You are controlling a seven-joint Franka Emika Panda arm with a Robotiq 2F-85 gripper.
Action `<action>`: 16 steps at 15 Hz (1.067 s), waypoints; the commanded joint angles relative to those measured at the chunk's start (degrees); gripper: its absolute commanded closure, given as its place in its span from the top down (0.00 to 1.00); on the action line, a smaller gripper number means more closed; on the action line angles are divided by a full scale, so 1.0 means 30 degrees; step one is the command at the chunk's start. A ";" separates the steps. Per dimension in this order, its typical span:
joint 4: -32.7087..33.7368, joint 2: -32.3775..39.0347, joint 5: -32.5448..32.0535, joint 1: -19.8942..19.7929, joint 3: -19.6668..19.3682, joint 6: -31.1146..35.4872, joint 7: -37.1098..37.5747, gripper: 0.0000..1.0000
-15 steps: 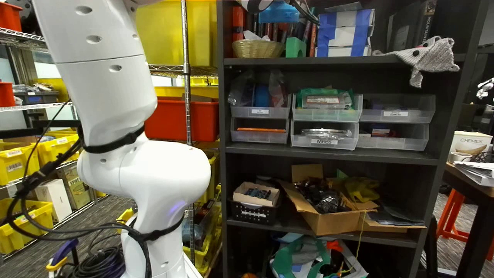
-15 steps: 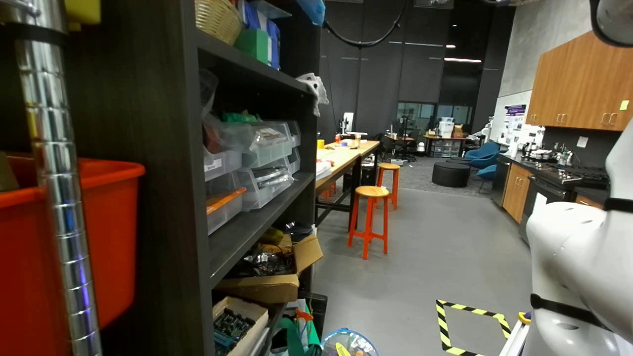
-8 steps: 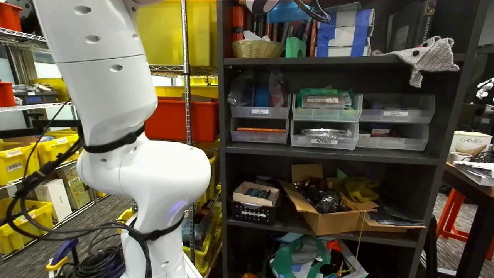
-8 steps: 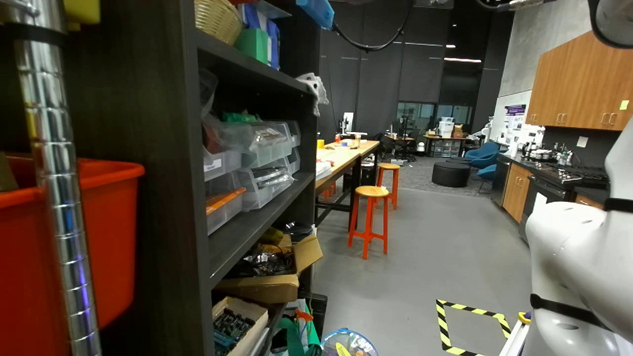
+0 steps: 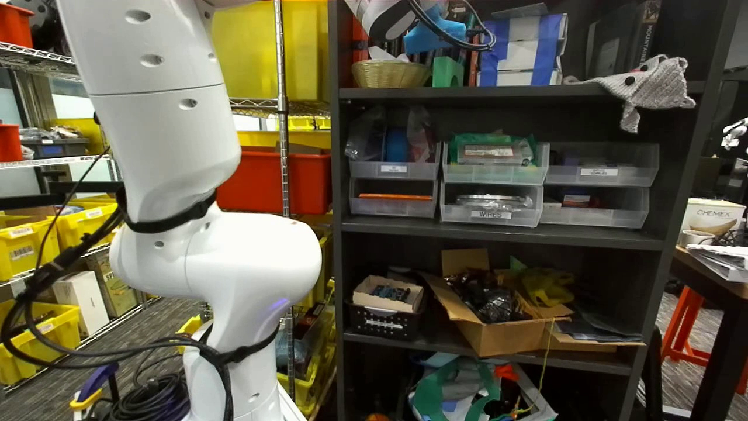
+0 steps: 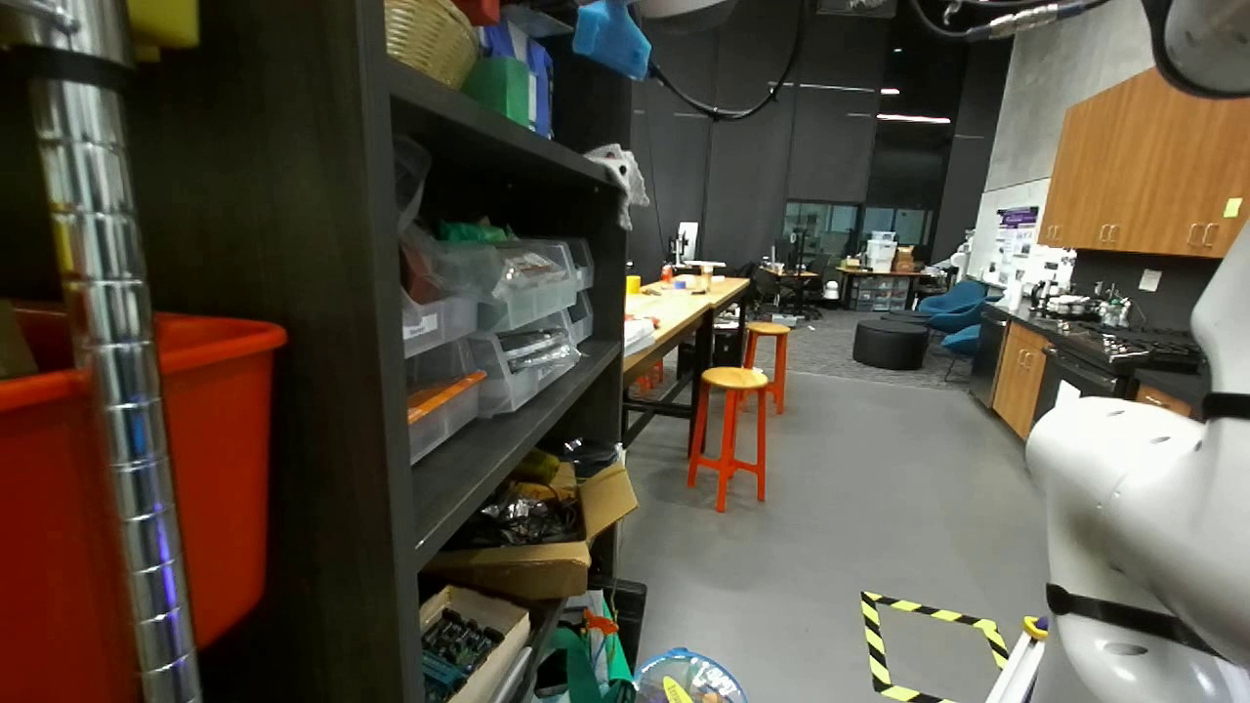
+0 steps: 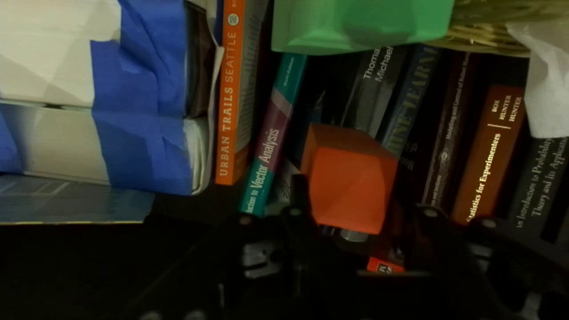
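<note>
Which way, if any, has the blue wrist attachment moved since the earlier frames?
Yes, mainly downward: in an exterior view, the blue wrist attachment now appears lower, closer to the unmoved green block.

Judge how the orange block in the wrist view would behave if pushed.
The orange block is probably stiff, its edges looking straight. Flat faces suggest it would slide rather than roll. Its smooth-looking surface may be somewhat slippery.

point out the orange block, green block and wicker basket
Orange block [image 7: 351, 187]: wrist view, on its bright near face.
Green block [image 5: 447, 71]: in an exterior view, on its front.
Wicker basket [image 5: 390, 75]: in an exterior view, on its wall.
</note>
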 commanded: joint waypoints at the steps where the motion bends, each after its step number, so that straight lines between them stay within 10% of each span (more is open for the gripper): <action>1: -0.0444 -0.0365 0.0932 0.0954 -0.0564 0.0648 -0.1638 0.16; 16: -0.1280 -0.0203 0.0859 0.1082 -0.1248 0.0576 -0.1565 0.16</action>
